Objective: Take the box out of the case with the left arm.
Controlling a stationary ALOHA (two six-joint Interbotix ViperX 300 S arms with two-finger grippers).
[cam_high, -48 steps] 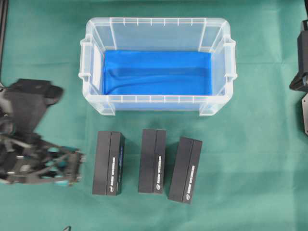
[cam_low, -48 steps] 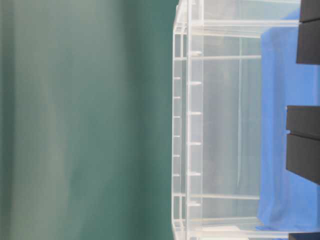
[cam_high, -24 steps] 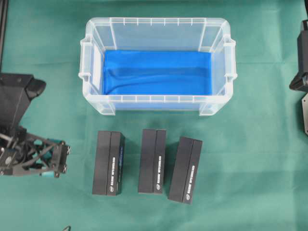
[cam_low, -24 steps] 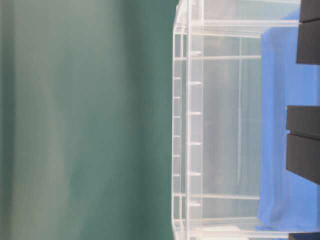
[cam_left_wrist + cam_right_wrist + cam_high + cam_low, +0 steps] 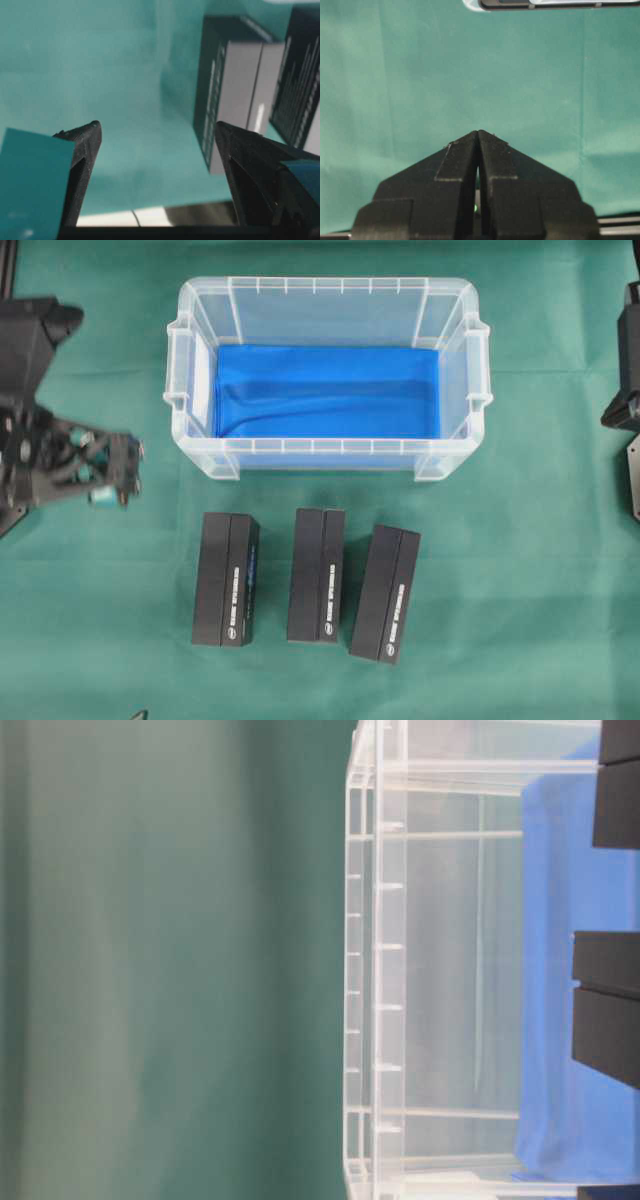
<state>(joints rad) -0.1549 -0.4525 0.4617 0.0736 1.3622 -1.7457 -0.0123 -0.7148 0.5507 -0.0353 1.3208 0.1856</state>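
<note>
The clear case (image 5: 325, 452) stands at the back centre and holds only its blue cloth (image 5: 325, 390). Three black boxes lie side by side on the green cover in front of it: left (image 5: 226, 579), middle (image 5: 317, 575), right (image 5: 385, 592). My left gripper (image 5: 130, 472) hovers left of the case, beyond the left box, open with nothing between its fingers. The left wrist view shows that gripper (image 5: 157, 127) over bare cover, with the left box (image 5: 235, 85) ahead to the right. My right gripper (image 5: 478, 134) is shut and empty.
The right arm (image 5: 628, 370) sits at the far right edge, away from the case. A green cover (image 5: 520, 570) spreads over the whole table. In the sideways table-level view, the case wall (image 5: 385, 970) has dark boxes (image 5: 610, 1010) in front of it.
My left gripper has drawn back from beside the left box toward the far left of the table, staying open. The boxes and the case have not moved.
</note>
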